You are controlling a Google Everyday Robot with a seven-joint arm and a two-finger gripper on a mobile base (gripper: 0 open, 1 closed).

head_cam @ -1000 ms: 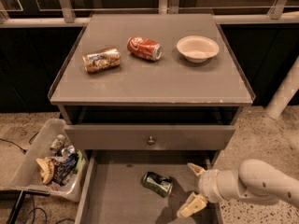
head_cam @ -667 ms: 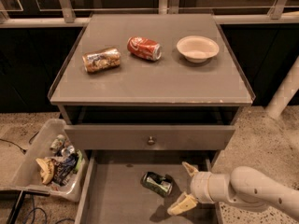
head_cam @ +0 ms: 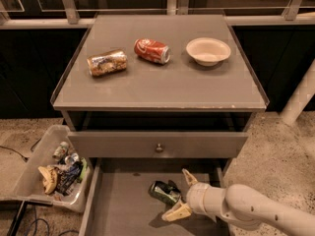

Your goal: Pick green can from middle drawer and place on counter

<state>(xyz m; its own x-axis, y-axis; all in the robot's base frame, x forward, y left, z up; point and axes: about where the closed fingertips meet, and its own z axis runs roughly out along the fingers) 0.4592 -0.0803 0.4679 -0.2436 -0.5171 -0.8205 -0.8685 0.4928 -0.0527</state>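
The green can (head_cam: 164, 191) lies on its side on the floor of the open middle drawer (head_cam: 120, 205), near the drawer's middle. My gripper (head_cam: 181, 195) comes in from the lower right and sits just right of the can. Its fingers are spread, one fingertip (head_cam: 187, 176) above the can's right end and the other (head_cam: 172, 214) below it. They do not hold the can. The counter (head_cam: 162, 77) is above, with a gold-brown can (head_cam: 107, 63), a red cola can (head_cam: 152, 51) and a white bowl (head_cam: 208, 51) on it.
A closed drawer front with a small knob (head_cam: 159, 147) sits just above the open drawer. A clear bin of trash (head_cam: 54, 168) stands on the floor at the left. A white post (head_cam: 300, 97) stands at the right.
My gripper has moved left along the drawer and closed the distance to the green can. The can has not moved.
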